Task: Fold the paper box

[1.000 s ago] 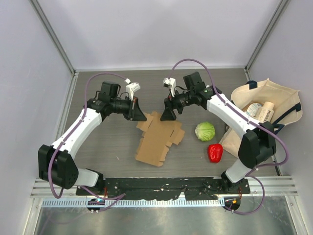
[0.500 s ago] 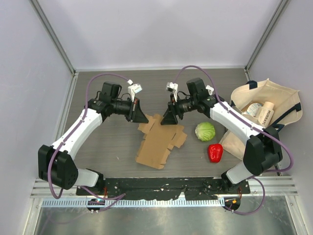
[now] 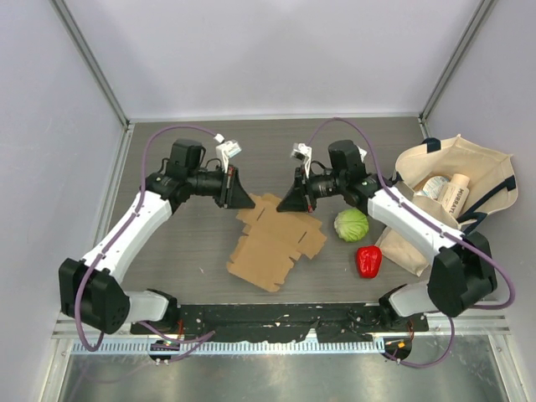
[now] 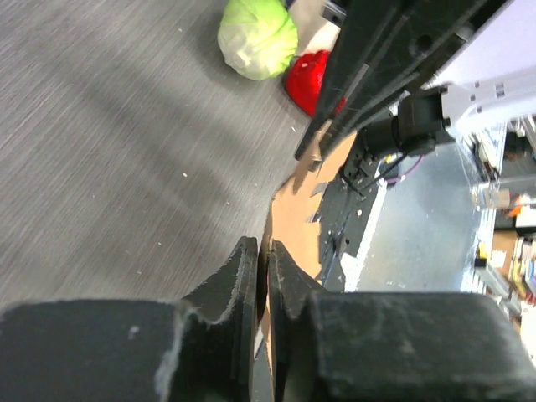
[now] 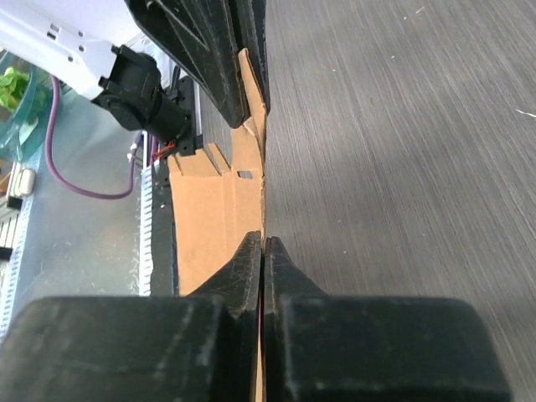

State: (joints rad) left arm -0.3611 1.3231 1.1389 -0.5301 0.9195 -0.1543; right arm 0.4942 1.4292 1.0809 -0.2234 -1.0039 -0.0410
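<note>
The paper box (image 3: 272, 243) is a flat brown cardboard sheet with flaps, held up over mid-table. My left gripper (image 3: 248, 203) sits at its far left corner. In the left wrist view the fingers (image 4: 261, 247) stand almost together, with the cardboard edge (image 4: 297, 218) running into the thin slit between them. My right gripper (image 3: 281, 206) is at the far edge just right of it, facing the left one. In the right wrist view its fingers (image 5: 263, 241) are pressed tight on the sheet's edge (image 5: 218, 209).
A green cabbage (image 3: 351, 224) and a red pepper (image 3: 368, 260) lie right of the sheet. A cream tote bag (image 3: 452, 193) with items inside fills the right side. Grey walls enclose the table on three sides.
My right gripper has shut on the sheet's far edge. The sheet has shifted slightly. The left gripper stays at its corner, its fingers a hair wider.
</note>
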